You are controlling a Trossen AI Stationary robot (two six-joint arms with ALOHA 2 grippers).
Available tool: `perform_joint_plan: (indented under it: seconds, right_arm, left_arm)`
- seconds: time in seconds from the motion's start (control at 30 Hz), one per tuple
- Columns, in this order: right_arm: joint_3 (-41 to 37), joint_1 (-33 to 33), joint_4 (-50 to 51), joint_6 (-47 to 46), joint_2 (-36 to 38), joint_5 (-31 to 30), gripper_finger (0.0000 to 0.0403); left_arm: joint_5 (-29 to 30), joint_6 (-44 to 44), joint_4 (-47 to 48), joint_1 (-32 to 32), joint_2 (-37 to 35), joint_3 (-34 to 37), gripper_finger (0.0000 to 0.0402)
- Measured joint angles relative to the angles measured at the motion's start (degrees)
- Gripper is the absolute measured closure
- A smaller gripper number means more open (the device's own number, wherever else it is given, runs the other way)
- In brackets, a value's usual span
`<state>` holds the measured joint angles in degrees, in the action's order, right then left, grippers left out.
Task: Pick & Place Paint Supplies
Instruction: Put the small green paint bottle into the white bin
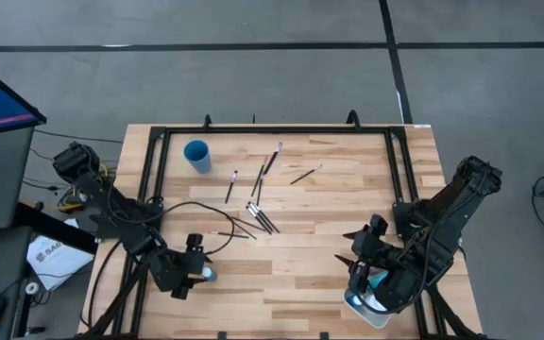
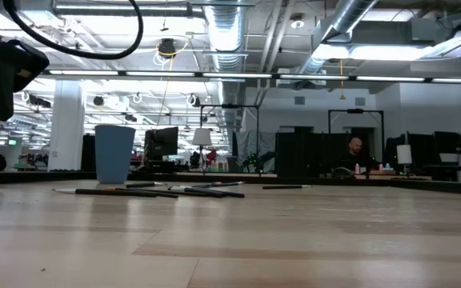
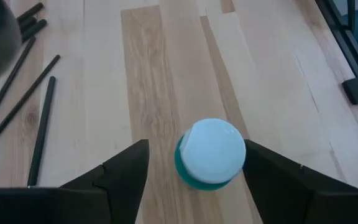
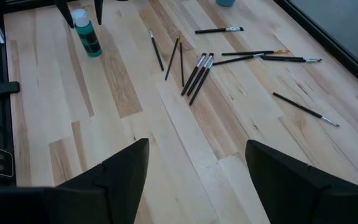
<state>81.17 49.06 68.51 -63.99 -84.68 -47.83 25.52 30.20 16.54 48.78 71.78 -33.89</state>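
A teal paint bottle (image 3: 209, 155) with a pale cap stands upright on the wooden table near its front left. My left gripper (image 3: 196, 144) is open and slants down over it, one finger on each side of the cap. In the right wrist view the bottle (image 4: 87, 36) stands on its base under those fingers. Several thin dark-handled paintbrushes (image 1: 258, 212) lie scattered flat on the table's middle. My right gripper (image 4: 197, 149) hangs open and holds nothing, above the white tray (image 1: 371, 314) at the front right. My left gripper has one finger (image 3: 272, 177) right beside the cap's side (image 3: 241, 152); whether it touches, I cannot tell. The other finger (image 3: 126, 177) stands clear of the bottle with a gap. The bottle stands upright on the table on its own base.
A blue round cup (image 1: 196, 154) stands at the far left of the table. A black cable (image 1: 196, 212) loops over the wood near the left arm. Black frame rails (image 1: 272, 130) border the table. Bare wood lies between the bottle and the tray.
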Motion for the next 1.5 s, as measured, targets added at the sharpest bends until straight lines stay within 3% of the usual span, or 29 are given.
perform_joint_plan:
  seconds: [0.47, 0.7, 0.87, 1.1, 1.37, 1.5]
  right_arm:
    - [0.0, 0.0, -0.1, 0.0, 0.0, -0.1, 0.0143]
    - [-3.5, -1.3, -4.3, 0.0, 0.0, -0.2, 0.0143]
    - [-4.9, -3.0, -10.6, 2.5, -0.1, -0.2, 0.0143]
    - [-4.9, -5.1, -18.8, 14.2, -0.1, -0.2, 0.0143]
    - [-4.9, -7.6, -19.0, 15.3, 0.0, -0.1, 0.0143]
    - [-4.9, -8.1, -19.0, 16.0, 0.0, 0.0, 0.0143]
  left_arm:
    - [1.7, 0.1, -0.9, 0.0, -0.4, 0.0, 0.0291]
    - [6.3, 0.0, -2.0, -0.2, -0.4, 0.0, 0.0287]
    - [6.6, -4.0, -8.4, -3.1, -0.4, 0.0, 0.0285]
    - [4.7, -8.7, -18.5, -8.8, -0.3, 0.0, 0.0285]
    - [0.3, -17.1, -33.4, -15.4, 4.7, -0.2, 0.0284]
    - [-1.6, -17.6, -34.5, -17.7, 9.9, -3.5, 0.0284]
